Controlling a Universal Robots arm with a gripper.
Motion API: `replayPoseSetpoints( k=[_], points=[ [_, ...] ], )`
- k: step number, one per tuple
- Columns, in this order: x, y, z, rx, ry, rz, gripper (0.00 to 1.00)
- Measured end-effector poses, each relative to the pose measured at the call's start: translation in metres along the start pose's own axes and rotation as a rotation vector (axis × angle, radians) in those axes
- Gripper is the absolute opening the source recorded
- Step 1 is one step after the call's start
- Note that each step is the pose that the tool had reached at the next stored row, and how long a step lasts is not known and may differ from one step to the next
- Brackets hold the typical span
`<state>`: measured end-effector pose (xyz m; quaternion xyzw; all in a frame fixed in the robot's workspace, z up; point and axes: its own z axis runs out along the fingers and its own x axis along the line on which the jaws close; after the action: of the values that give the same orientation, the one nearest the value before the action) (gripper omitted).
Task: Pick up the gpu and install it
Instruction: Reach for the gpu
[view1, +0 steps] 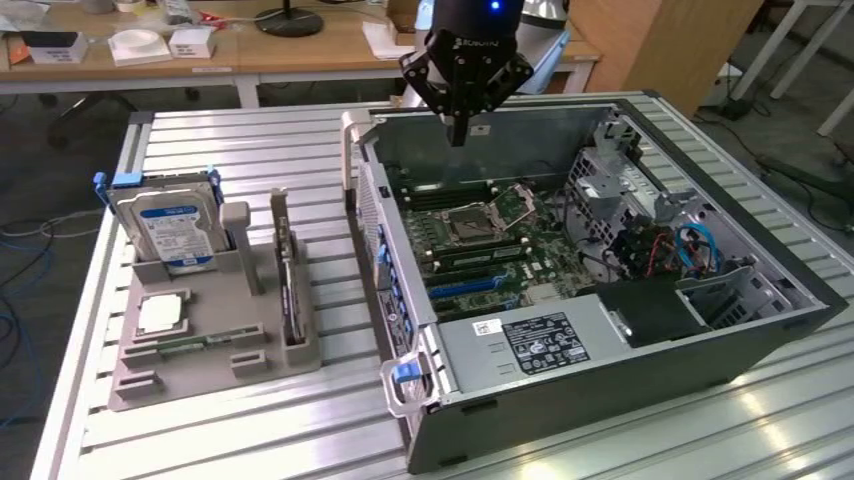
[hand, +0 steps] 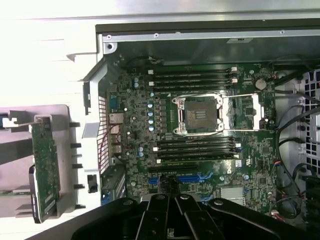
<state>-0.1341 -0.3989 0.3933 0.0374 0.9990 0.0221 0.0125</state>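
The slatted metal counter (view1: 240, 140) carries an open computer case (view1: 627, 385) lying on its side, its green circuit board (view1: 494, 240) facing up. Beside the case, toward the exterior view's left, sits a grey holder (view1: 200, 350) with a hard drive (view1: 171, 225) standing in it. The gpu (view1: 287, 275) stands on edge in the holder's slot nearest the case, just outside the case wall, untouched, its long axis running parallel to that wall. The gripper (view1: 459, 130) hangs above the circuit board in the case, fingers pressed together and pinching nothing, so the gpu lies outside the case, to the exterior view's left of the gripper. A small square chip (view1: 160, 313) lies in the holder, farther from the case.
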Motion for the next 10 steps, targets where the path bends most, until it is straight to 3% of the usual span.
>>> replayPoseSetpoints(
  k=[10],
  points=[
    [0.012, -0.0009, -0.0003, -0.0001, -0.0001, 0.0, 0.1]
  ],
)
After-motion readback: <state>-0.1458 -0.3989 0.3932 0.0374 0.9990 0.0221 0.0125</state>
